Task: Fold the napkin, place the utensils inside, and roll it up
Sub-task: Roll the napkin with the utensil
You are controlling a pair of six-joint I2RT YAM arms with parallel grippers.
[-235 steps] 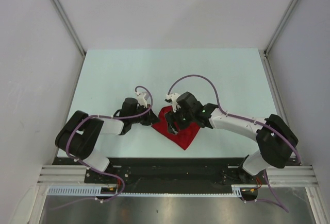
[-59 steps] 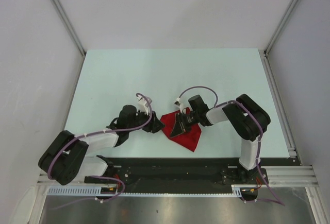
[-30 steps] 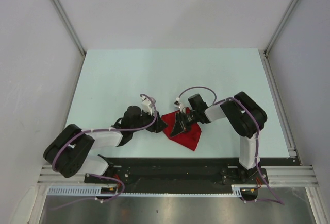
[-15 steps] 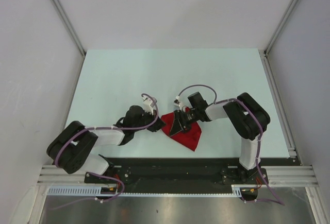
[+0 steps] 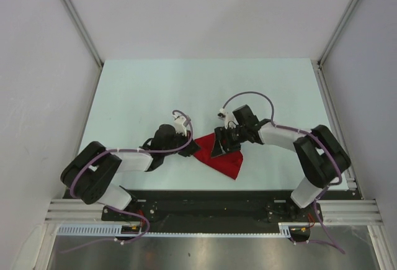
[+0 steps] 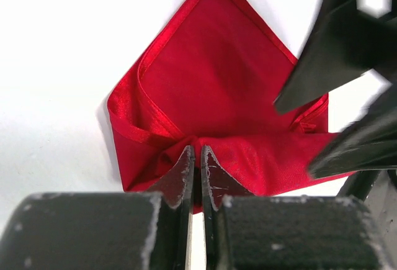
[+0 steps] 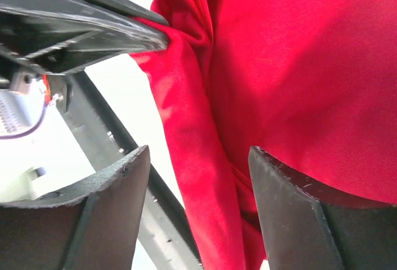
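Note:
The red napkin (image 5: 223, 158) lies folded and bunched near the table's front edge. My left gripper (image 5: 193, 149) is at its left corner. In the left wrist view the left gripper (image 6: 197, 151) is shut on a gathered fold of the napkin (image 6: 217, 90). My right gripper (image 5: 217, 145) hovers over the napkin's upper right part. In the right wrist view the right gripper (image 7: 198, 152) stands open, and a rolled edge of the napkin (image 7: 291, 65) runs between its fingers without touching them. The utensils are out of view in every frame.
The pale table (image 5: 155, 90) stretches behind and to both sides of the napkin. A black mounting rail (image 5: 211, 198) runs along the near edge just in front of it. Grey walls (image 5: 37, 65) enclose the table on three sides.
My left gripper has closed on the napkin's left fold. My right gripper has moved down slightly. The right arm's elbow has swung out to the right.

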